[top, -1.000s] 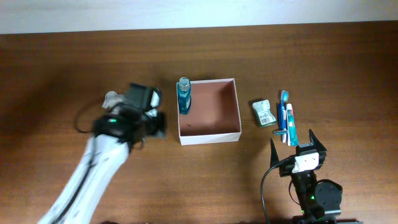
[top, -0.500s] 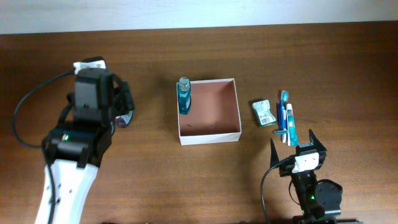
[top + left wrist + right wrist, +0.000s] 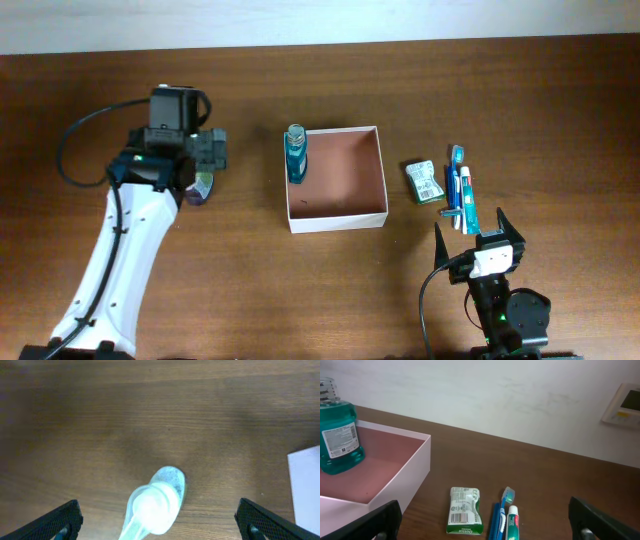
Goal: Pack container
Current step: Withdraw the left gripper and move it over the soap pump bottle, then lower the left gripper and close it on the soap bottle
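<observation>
1. Overhead first. The container [image 3: 338, 219] sits open side up in the middle of the table. A teal mouthwash bottle [image 3: 296, 153] stands upright at its left wall, back corner.
2. Same view. Well off to the container's left, the left gripper [image 3: 190, 175] hangs over a small see-through bottle [image 3: 199, 190] standing on the wood.
3. Just right of the container we've got a green packet [image 3: 425, 181]. Past that, a toothbrush [image 3: 453, 185] and a toothpaste tube [image 3: 466, 195] lie side by side. The right gripper [image 3: 470, 228] sits right and to the front of the container, near the ends of those two.
4. Left wrist view. The left gripper [image 3: 160, 522] has its claw spread wide with nothing in it. The see-through bottle [image 3: 155, 505] stands on the table between the fingers, and neither finger touches it. A white corner [image 3: 306, 491] pokes in at the right edge, but we can't say for sure it's the container.
5. Right wrist view. The right gripper [image 3: 487, 525] is also spread wide and holding nothing. The container [image 3: 415, 485] is over on the left with the mouthwash bottle [image 3: 337, 435] inside it. The packet [image 3: 465, 517], toothbrush [image 3: 500, 510] and toothpaste [image 3: 513, 522] lie just right of its near wall.
</observation>
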`<control>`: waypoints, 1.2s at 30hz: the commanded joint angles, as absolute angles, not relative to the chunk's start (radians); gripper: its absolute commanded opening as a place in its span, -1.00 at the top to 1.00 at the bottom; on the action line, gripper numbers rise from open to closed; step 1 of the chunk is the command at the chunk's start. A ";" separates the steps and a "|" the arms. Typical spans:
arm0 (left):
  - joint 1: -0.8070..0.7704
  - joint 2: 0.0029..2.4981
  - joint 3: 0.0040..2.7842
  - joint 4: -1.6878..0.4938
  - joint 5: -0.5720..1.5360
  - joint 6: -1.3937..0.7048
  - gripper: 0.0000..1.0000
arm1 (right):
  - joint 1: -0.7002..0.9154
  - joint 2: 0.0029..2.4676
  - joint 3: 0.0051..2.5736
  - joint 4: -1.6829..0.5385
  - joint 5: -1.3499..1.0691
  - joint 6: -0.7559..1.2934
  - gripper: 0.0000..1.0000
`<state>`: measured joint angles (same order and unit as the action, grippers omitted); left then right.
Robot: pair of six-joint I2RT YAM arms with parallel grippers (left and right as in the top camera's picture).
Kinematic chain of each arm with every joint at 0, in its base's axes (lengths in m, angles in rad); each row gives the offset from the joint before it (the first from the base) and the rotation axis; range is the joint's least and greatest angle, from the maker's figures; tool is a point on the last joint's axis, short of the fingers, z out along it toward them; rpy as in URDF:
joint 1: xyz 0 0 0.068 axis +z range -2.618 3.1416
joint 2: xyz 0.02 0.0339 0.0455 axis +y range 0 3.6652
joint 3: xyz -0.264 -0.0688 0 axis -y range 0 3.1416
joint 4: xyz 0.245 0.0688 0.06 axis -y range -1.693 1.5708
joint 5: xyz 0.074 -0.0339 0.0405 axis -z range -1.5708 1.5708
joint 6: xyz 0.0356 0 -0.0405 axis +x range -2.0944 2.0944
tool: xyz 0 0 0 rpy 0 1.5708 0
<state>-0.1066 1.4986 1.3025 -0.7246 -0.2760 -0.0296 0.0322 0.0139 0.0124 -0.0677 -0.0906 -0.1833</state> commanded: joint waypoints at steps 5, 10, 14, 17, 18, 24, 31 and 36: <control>0.031 1.506 1.301 -0.714 -0.008 0.052 -0.99 | 0.025 0.005 0.006 -0.071 -0.081 -0.179 -0.97; 0.068 1.527 1.301 -0.711 0.139 0.210 -0.66 | 0.025 0.005 0.006 -0.071 -0.081 -0.179 -0.97; 0.068 1.545 1.301 -0.707 0.139 0.268 -0.50 | 0.025 0.005 0.006 -0.071 -0.081 -0.179 -0.97; 0.068 1.552 1.301 -0.707 0.138 0.268 -0.50 | 0.025 0.005 0.006 -0.071 -0.081 -0.179 -0.97; 0.068 1.555 1.301 -0.708 0.138 0.280 -0.50 | 0.025 0.005 0.006 -0.071 -0.081 -0.179 -0.97; 0.068 1.585 1.301 -0.715 0.131 0.313 -0.62 | 0.025 0.005 0.006 -0.071 -0.081 -0.179 -0.97; 0.068 1.623 1.301 -0.715 0.131 0.313 -0.62 | 0.025 0.005 0.006 -0.071 -0.081 -0.179 -0.96; 0.068 1.629 1.300 -0.717 0.131 0.313 -0.56 | 0.025 0.005 0.006 -0.071 -0.081 -0.179 -0.97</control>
<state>0.0650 1.6142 1.3025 -0.7143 0.1097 0.2966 0.0322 0.0139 0.0124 -0.0677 -0.0906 -0.1833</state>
